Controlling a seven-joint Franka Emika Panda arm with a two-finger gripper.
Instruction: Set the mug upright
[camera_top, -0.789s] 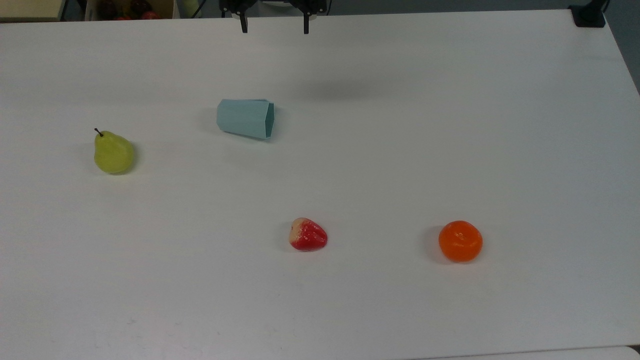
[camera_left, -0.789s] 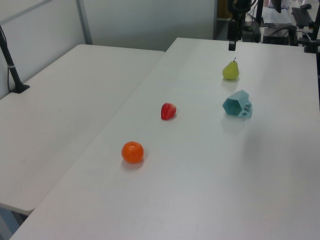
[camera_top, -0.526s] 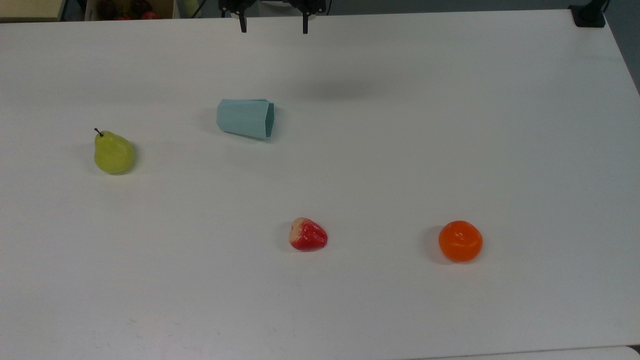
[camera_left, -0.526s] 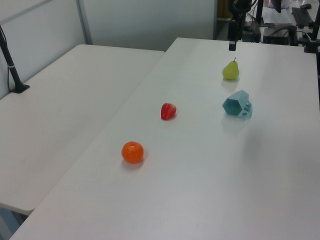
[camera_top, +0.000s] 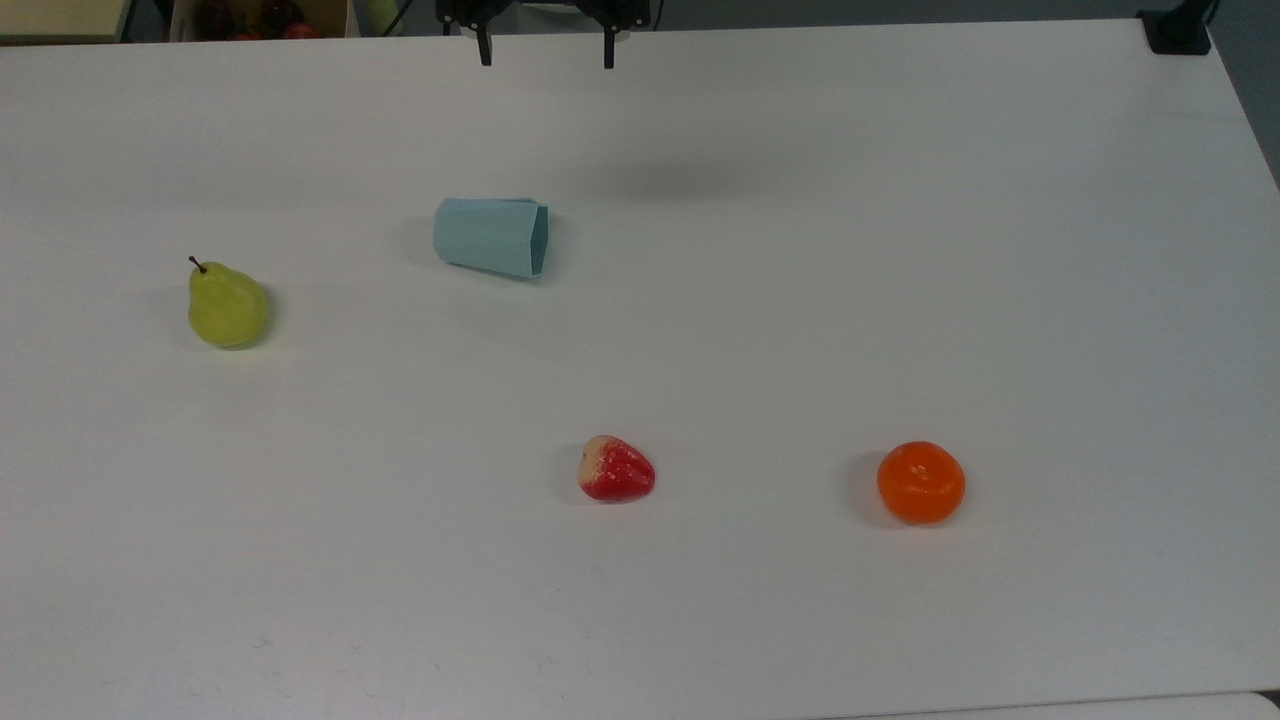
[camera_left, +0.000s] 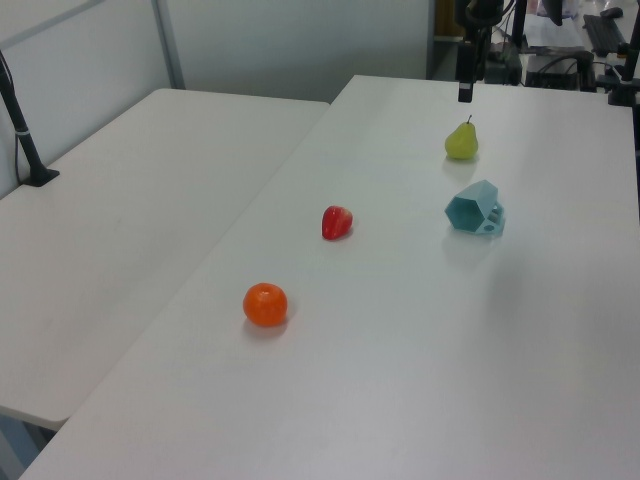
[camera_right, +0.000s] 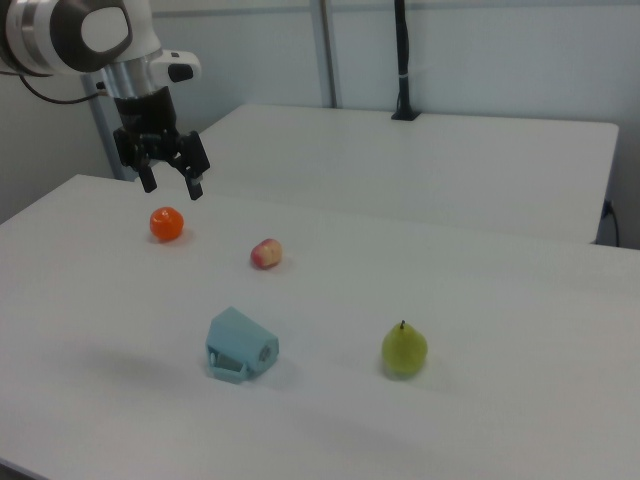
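Since the earlier top view your gripper (camera_top: 545, 58) has crept a shade toward the top view's left; every item on the table (camera_top: 900, 250) sits where it did. The claw is spread wide, fingers pointing down, holding nothing, and it hangs high above the table's far edge.

Items are listed by closeness to the claw. Nearest is the mug (camera_top: 492, 237), lying on its side on the table, below the claw and slightly to the top view's left, well apart from it. Its long axis runs across the top view, narrow base to the left, open mouth to the right. The line between your two fingertips runs the same way, so in my judgement you must either turn the wrist or come in at the rim before descending. You have one arm, so no choice of hand arises.

Condition of the mug: pale blue-teal, faceted walls, polygonal rim, darker inside. In the right view a handle (camera_right: 228, 368) lies low against the table.

Farther from the claw: the pear (camera_top: 227, 306) toward the top view's left, then the strawberry (camera_top: 616, 469), and last the orange (camera_top: 921, 483), lower right in the top view. None touches the mug.
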